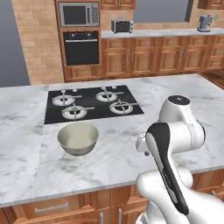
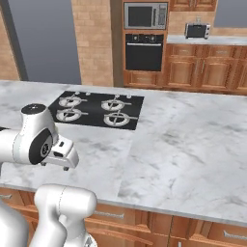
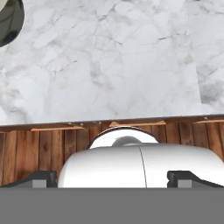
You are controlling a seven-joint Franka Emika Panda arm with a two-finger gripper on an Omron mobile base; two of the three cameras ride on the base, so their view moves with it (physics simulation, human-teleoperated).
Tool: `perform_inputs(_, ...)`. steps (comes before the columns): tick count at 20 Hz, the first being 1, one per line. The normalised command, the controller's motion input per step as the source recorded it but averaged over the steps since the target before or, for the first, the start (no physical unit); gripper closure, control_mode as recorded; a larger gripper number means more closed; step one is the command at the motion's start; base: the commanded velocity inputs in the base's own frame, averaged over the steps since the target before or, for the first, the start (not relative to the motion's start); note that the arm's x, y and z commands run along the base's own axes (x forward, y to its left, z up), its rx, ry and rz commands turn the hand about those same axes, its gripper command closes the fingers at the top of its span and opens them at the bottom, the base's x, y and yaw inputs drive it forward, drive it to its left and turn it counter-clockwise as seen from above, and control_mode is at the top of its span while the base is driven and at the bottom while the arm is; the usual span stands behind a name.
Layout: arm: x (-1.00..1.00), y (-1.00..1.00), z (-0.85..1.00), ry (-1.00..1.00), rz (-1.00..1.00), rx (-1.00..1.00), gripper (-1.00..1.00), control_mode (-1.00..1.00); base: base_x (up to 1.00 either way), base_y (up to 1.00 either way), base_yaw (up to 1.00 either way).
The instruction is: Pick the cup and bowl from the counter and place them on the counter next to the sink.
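Bowl (image 1: pixel 78 138) upright on the marble table (image 1: pixel 26 148), lower left of the left base frame, just below the black cooktop (image 1: pixel 92 103). Claw (image 3: pixel 112 177) released, fingers spread wide at the bottom of the hand frame, grasping nothing, above the table edge.

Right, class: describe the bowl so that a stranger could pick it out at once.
Find the white marble counter with the black cooktop set into it. Just in front of the cooktop's near edge stands the bowl: round, deep, grey-olive outside, cream inside, alone on the marble.
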Motion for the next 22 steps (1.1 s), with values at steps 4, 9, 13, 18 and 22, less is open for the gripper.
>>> perform_inputs(4,0.0,0.0,0.0,0.0,0.0,0.0,-1.0,1.0,0.0,0.0,0.0)
perform_inputs(9,0.0,0.0,0.0,0.0,0.0,0.0,-1.0,-1.0,0.0,0.0,0.0)
perform_inputs(13,0.0,0.0,0.0,0.0,0.0,0.0,-1.0,-1.0,0.0,0.0,0.0)
perform_inputs(18,0.0,0.16,-0.05,-0.06,0.0,0.03,-1.0,-1.0,0.0,0.0,0.0)
perform_inputs(22,0.0,0.47,0.0,-0.1,0.0,0.09,-1.0,-1.0,0.0,0.0,0.0)
